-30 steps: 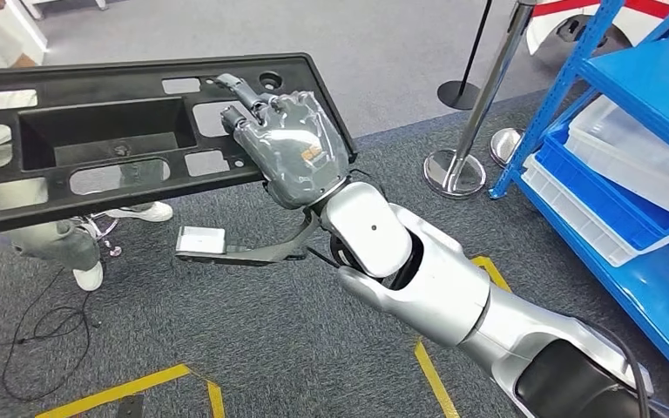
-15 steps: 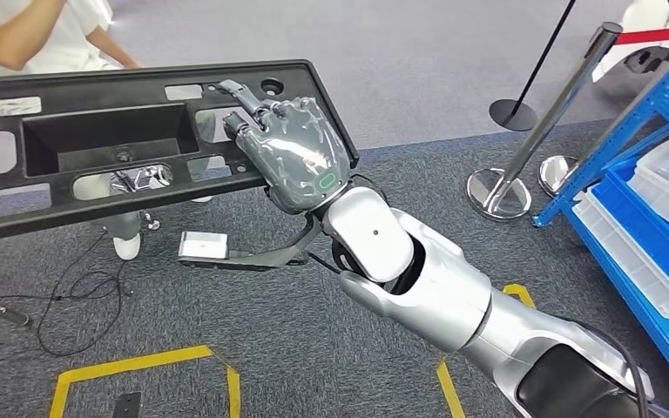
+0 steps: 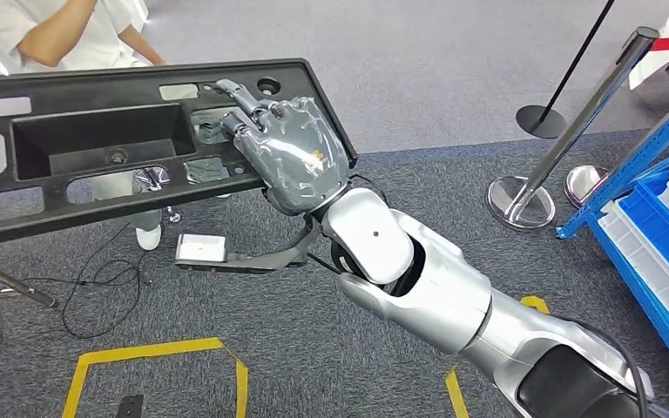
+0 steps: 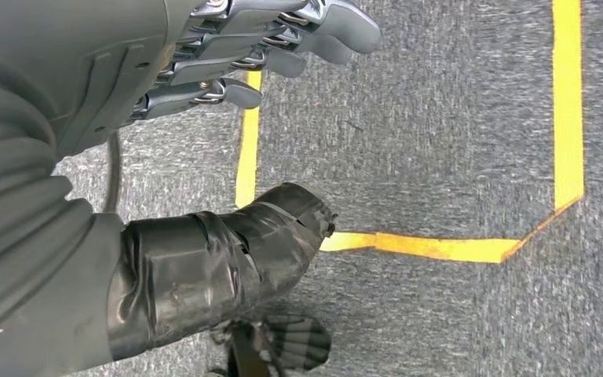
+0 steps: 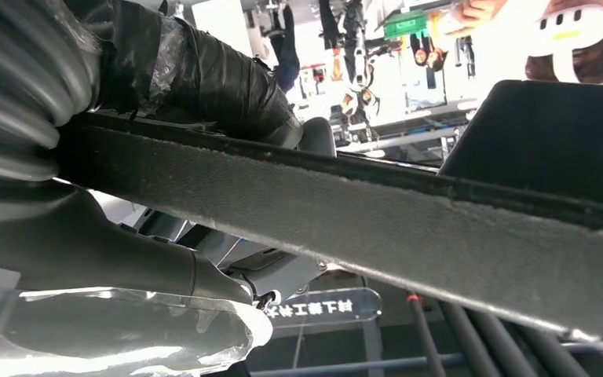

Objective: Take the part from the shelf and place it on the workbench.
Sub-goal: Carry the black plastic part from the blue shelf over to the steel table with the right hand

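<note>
Your right arm reaches up and forward from the lower right of the head view, forearm raised, wrist bent so the back of the right hand faces the camera. That hand grips the right end of the long black panel, the part named in your task: its fingers curl over the top face and into one of the cut-outs, and the right wrist view shows the thumb, wrapped in black tape, pressed against the panel's edge from the other side. The panel is held in the air above the grey carpet, tilted slightly, running out of frame to the left; its far end cannot be seen. Your left hand hangs over the carpet and holds nothing; its fingers lie loosely together, a little bent, with the taped thumb well apart from them. Yellow floor tape lies beneath it. A blue shelf stands at the right, with a chrome barrier post beside it. A person stands behind the panel.
</note>
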